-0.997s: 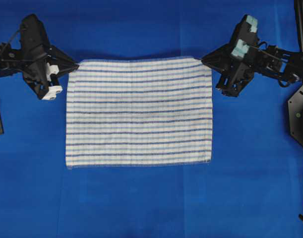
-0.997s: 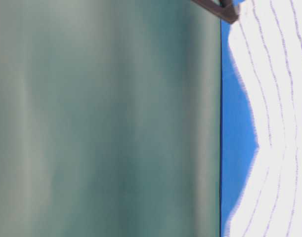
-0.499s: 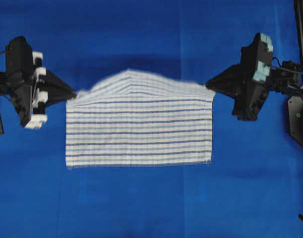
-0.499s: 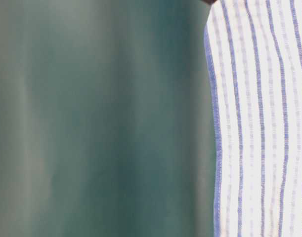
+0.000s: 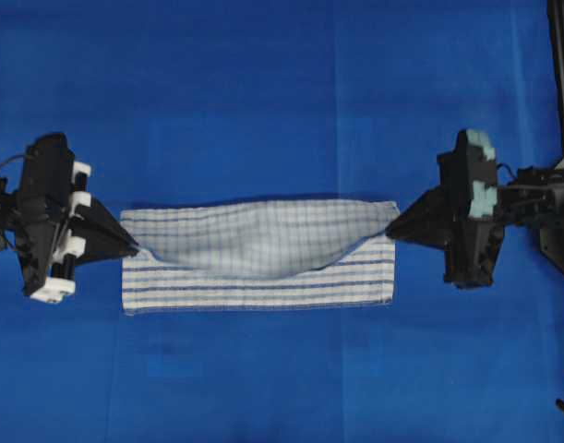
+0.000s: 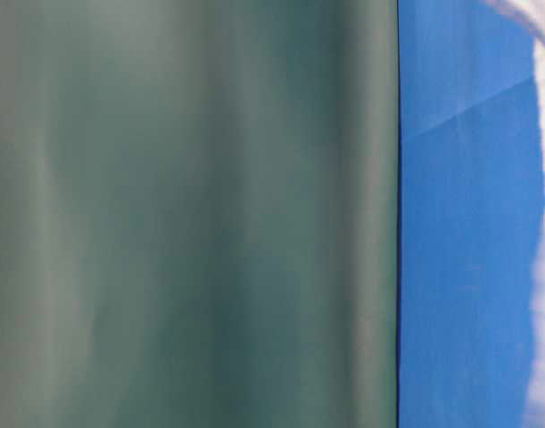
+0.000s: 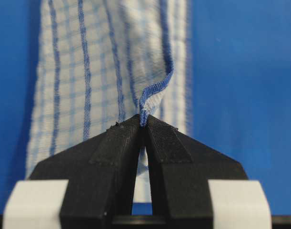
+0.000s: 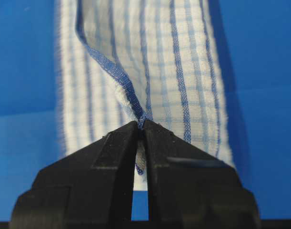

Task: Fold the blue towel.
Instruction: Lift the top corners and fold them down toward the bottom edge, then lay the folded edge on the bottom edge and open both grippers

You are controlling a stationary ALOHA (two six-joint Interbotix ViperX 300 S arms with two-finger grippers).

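Left gripper [image 7: 143,125] clenched on hemmed corner of blue-striped white towel [image 5: 263,242]; right gripper [image 8: 141,128] pinching opposite corner. Both hold far edge raised, pulled over toward near edge. Lifted layer sags in middle, covering most of lower layer. Near striped strip lies flat on blue table covering [image 5: 282,101], mid-table between arms.

Blue-striped white towel [image 7: 102,71]: matt woven cloth, coarse weave, stitched hem. Left gripper [image 7: 143,125] and right gripper [image 8: 140,128]: matt black plastic, finely ridged fingertips. Table covering [image 5: 263,92]: smooth matt blue sheet, probably cloth; the table-level view is too blurred to confirm.
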